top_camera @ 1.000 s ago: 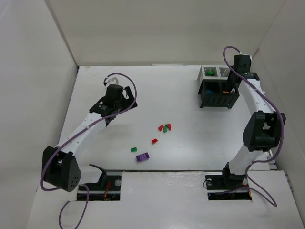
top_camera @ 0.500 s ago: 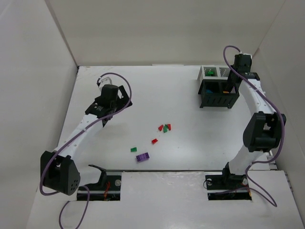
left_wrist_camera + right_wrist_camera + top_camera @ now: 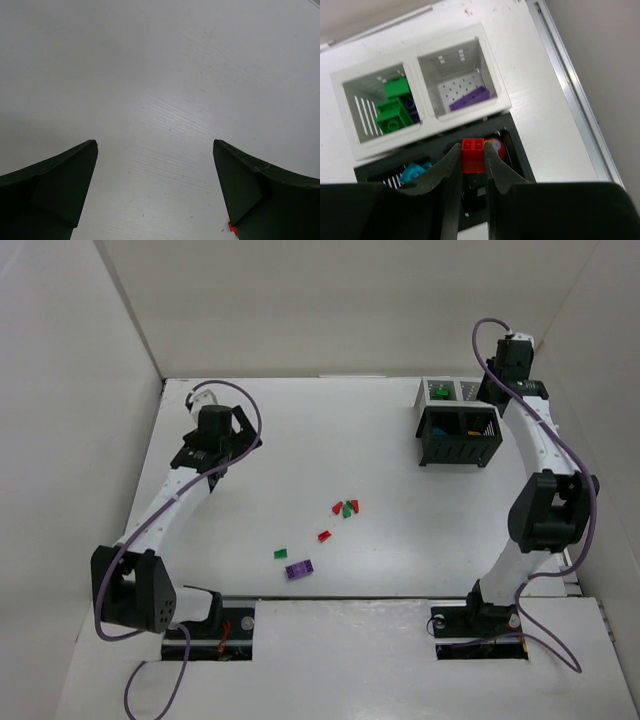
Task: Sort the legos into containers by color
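My left arm has swung back toward the far-left corner of the counter (image 3: 300, 430), and my right wrist has lifted a little above the containers (image 3: 458, 448).

My left end effector (image 3: 154, 146) hangs over bare counter, fingers spread as wide as they go, with nothing between them.

The loose legos (image 3: 346, 507) lie mid-counter. There is a small red-and-green cluster, a single red one (image 3: 324, 535) nearer my bases, then a green one (image 3: 281, 552) and a purple one (image 3: 298, 568) nearest of all.

On the right, my right end effector (image 3: 471, 150) is pinched tight on a red brick (image 3: 473, 146) above the black bins. Below it, green bricks (image 3: 392, 107) fill the left white bin. A purple brick (image 3: 469, 99) lies in the right white bin, and a teal brick (image 3: 414, 173) in the left black one.
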